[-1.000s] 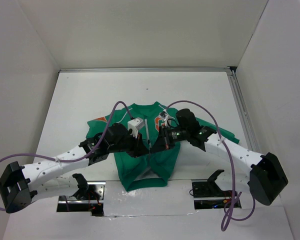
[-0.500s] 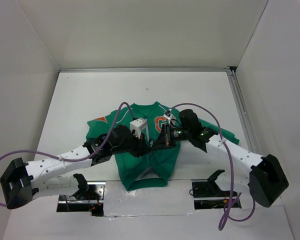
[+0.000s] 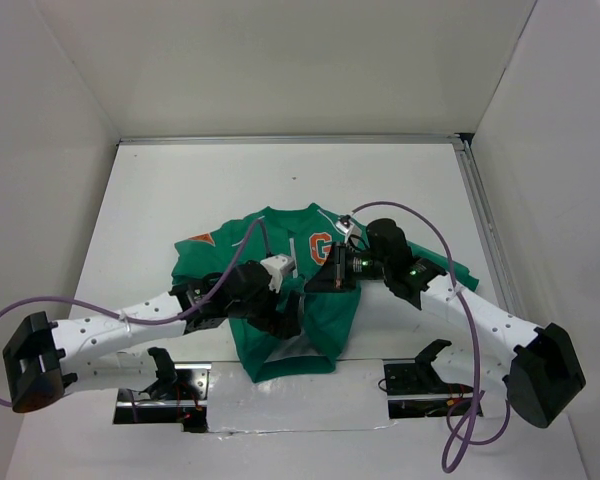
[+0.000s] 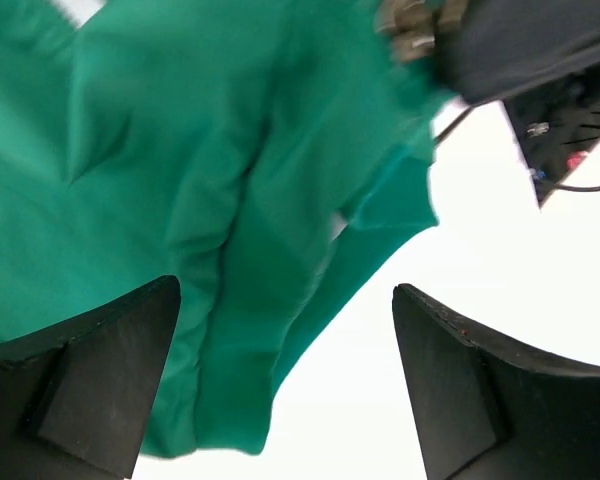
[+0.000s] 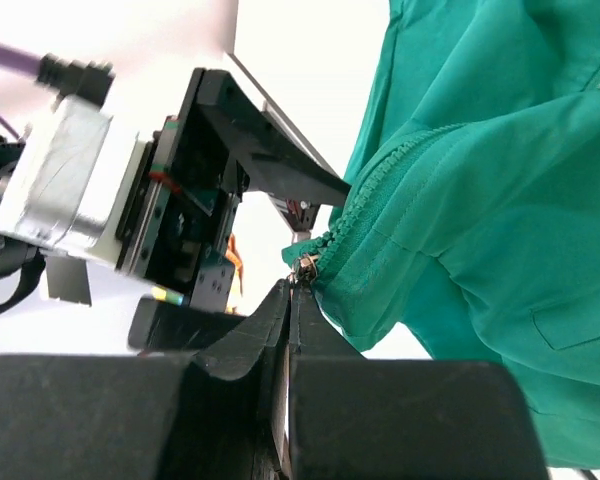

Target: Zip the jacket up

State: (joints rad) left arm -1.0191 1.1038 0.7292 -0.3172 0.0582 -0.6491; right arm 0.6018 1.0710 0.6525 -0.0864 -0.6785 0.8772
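Two grippers meet over the front of the jacket (image 3: 325, 320), which lies collar-away in the middle of the table (image 3: 180, 190). Nearest you is the hem (image 3: 290, 368), loose and a little rumpled. Just beyond it, the left gripper (image 4: 285, 300) hangs over the lower front with its fingers spread wide and nothing between them, so the cloth below is free. Bring those fingers down onto the fabric below the slider and pin it first. An unanchored hem will likely ride up with the pull instead of letting the teeth mesh.

A little farther on, the right gripper (image 5: 292, 300) has its fingers pressed together on the zipper pull (image 5: 304, 266), low on the track. The unmeshed zipper teeth (image 5: 385, 165) run away above it. Draw the pull straight along that line toward the orange G (image 3: 320, 245) and the collar (image 3: 302, 212). Go slowly and keep the pull close to the cloth, since a sideways tug would probably jam the slider or slip the pinch.
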